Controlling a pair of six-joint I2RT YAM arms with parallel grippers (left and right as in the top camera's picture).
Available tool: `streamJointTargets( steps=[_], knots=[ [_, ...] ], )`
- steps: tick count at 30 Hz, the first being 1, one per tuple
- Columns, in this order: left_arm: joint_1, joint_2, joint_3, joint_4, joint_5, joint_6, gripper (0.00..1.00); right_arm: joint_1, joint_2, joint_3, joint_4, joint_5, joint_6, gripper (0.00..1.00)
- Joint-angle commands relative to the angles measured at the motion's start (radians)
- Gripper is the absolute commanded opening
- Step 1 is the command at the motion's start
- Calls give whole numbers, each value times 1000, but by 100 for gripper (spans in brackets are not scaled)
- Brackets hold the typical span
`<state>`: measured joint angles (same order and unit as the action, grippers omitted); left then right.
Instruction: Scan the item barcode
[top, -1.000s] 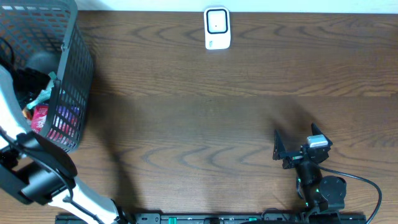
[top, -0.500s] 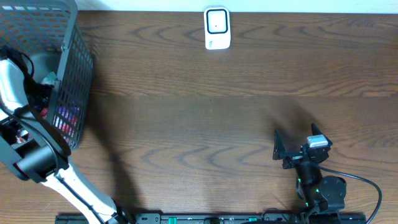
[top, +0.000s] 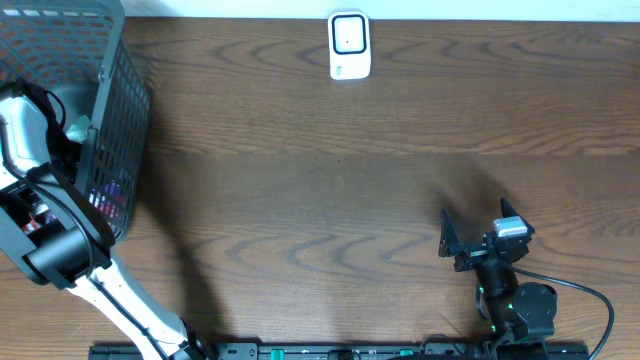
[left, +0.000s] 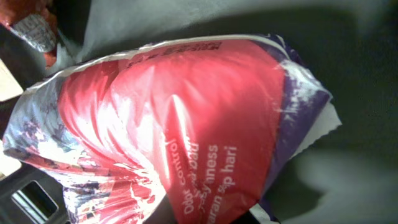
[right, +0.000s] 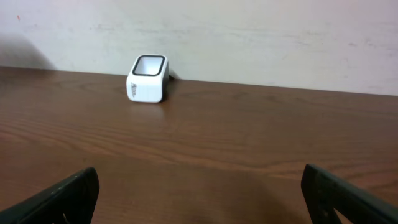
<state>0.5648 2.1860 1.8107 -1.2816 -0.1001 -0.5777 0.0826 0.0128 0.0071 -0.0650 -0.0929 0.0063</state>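
Pouch (left: 186, 143) | red-purple, "control", "hari" legible | left end effector (top: 72, 132) closed, grip unseen | right end effector (right: 199, 186) open, empty

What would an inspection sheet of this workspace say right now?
Surface: dark wood table.
Job's things: white scanner at the far edge; red and purple pouch inside the basket on the left.
Clutter: another packet in the basket.
Hands: left hand shut, down in the basket at the pouch, grip not visible; right hand open, empty, over the near edge.
Cables: black cable at the right arm's base.
Surroundings: pale wall behind.
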Motion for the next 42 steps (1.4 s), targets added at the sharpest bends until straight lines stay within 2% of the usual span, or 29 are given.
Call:
streamJointTargets(
  steps=[1, 9, 17, 22, 23, 27, 29, 31, 35, 37, 42],
  knots=[
    [8, 26, -26, -31, -19, 0, 7, -6, -4, -2, -5, 5, -4, 99],
    [9, -99, 103, -108, -16, 61, 7, -6, -4, -2, -5, 5, -4, 99],
    [9, -433, 161, 56, 12, 60, 7, -6, -4, -2, -5, 5, -4, 99],
    [9, -630, 161, 199, 153, -23, 7, -6, -4, -2, -5, 5, -4, 99],
    [5, -701, 161, 256, 245, -64, 7, -6, -4, -2, -5, 5, -3, 99],
    [-42, -807, 161, 355, 458, -75, 7, -6, -4, -2, -5, 5, -4, 99],
    [-100, -845, 161, 378, 526, -74, 7, -6, -4, -2, -5, 5, -4, 99],
    [-197, -872, 161, 381, 534, -59, 8, -6, -4, -2, -5, 5, -4, 99],
    [-419, -876, 159, 382, 523, 55, 7, -6, -4, -2, -5, 5, -4, 99],
    [-544, -859, 153, 370, 478, 109, 7, -6, -4, -2, -5, 5, -4, 99],
    [-785, -785, 122, 323, 338, 150, 7, -6, -4, -2, -5, 5, -4, 99]
  ],
)
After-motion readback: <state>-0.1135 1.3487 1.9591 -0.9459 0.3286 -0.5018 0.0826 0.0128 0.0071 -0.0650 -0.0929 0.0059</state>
